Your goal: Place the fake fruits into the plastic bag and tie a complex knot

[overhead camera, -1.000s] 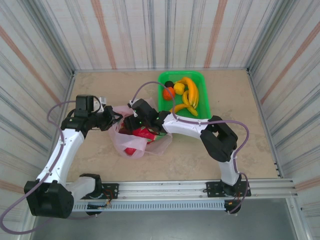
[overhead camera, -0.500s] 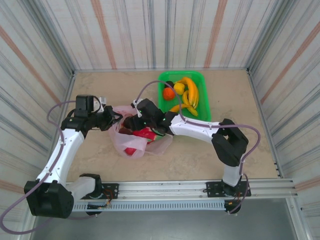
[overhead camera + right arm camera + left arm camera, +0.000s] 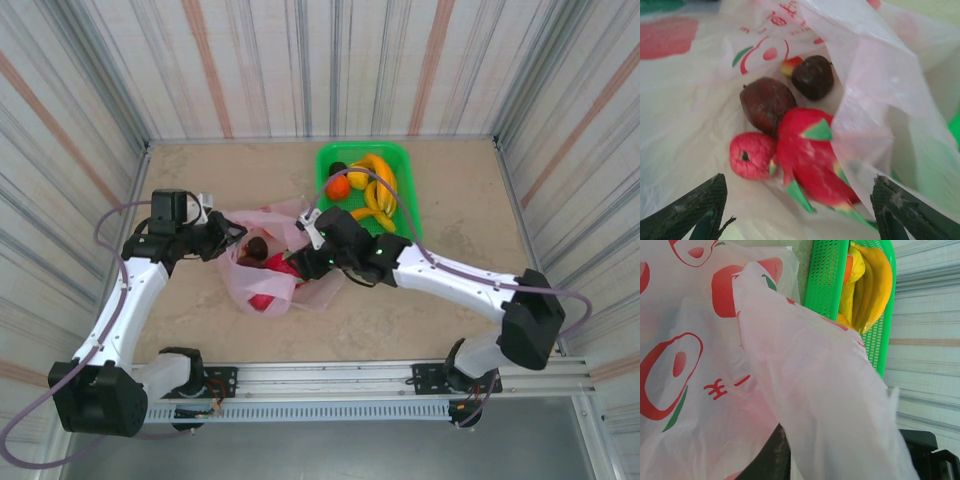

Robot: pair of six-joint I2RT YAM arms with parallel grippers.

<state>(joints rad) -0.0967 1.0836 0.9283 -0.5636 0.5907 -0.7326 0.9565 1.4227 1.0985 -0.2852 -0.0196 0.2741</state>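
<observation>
The pink plastic bag [image 3: 270, 270] lies left of centre with its mouth up. Inside it rest a pink dragon fruit [image 3: 812, 160], a red round fruit [image 3: 752, 156] and two dark round fruits [image 3: 767, 102]. My right gripper [image 3: 797, 215] hovers open over the bag's mouth with nothing between its fingers [image 3: 687, 210]; from above it [image 3: 303, 258] sits at the bag's right edge. My left gripper [image 3: 226, 240] is at the bag's left rim. Bag film [image 3: 805, 390] fills much of its camera's view, but its jaws show from above. Yellow bananas [image 3: 382, 190] and an orange fruit [image 3: 338, 187] lie in the green basket.
The green mesh basket [image 3: 405, 215] stands just behind and to the right of the bag, its wall [image 3: 827, 275] close to the bag's far side. Striped walls enclose the table on three sides. Bare tabletop lies at front right.
My right gripper has drawn back to the right from inside the bag's mouth, its elbow swinging out to the right. A dark fruit now shows in the bag. The left arm has stayed put.
</observation>
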